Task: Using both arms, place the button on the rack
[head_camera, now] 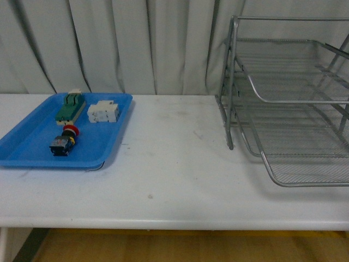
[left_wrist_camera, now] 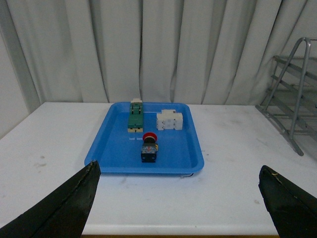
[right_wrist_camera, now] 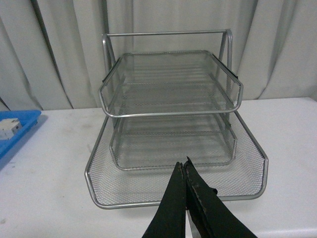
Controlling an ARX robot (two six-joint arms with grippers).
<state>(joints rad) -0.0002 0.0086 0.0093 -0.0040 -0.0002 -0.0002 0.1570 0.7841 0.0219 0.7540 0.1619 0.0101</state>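
On the left side of the white table (head_camera: 174, 164), the button (head_camera: 64, 141) lies on its side in a flat blue tray (head_camera: 32, 136), its red cap pointing to the far side, just near of a green terminal block (head_camera: 71, 106) and a white connector (head_camera: 103, 112). At the right, well apart from it, stands the silver wire rack (head_camera: 305, 147). The left gripper (left_wrist_camera: 178, 168) has its fingers spread wide before the tray, while the right gripper (right_wrist_camera: 184, 166) has its fingers pressed together, holding nothing, in the air in front of the rack.
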